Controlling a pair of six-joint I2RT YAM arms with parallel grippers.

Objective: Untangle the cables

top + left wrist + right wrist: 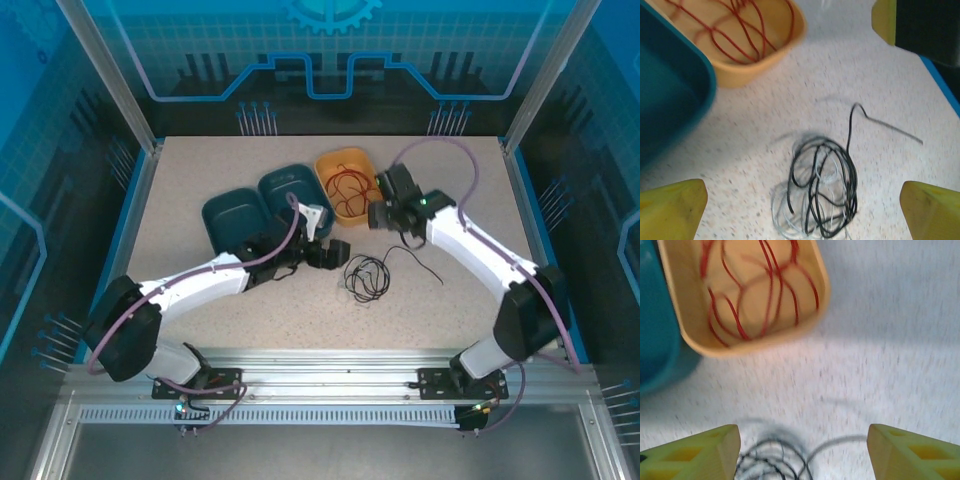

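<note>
Spanning the workspace, a speckled beige table (180, 190) is seen from above, edged in blue. 2 white arms are bolted at its near edge: the left arm (200, 280) is stretched toward the middle, and the right arm (480, 250) is bent inward from the other side. 2 teal trays (232, 215) are set side by side on the far half of the table, and 1 yellow tray (345, 153) is placed just beside them on the right.

The left gripper (802, 200) is held above the table with its yellow fingers (675, 207) spread wide and nothing gripped between them. The right gripper (802, 440) is held near the yellow tray's near end, its jaws likewise parted and empty.

A red cable (770, 285) is coiled loosely inside the yellow tray. On the bare table, near that tray yet apart from it, a black cable (825, 185) is looped in a small tangle, with 1 loose end trailed off to the right. A whitish cable (785, 215) is wound through that tangle, mostly under the black loops; how the 2 are knotted cannot be told.
</note>
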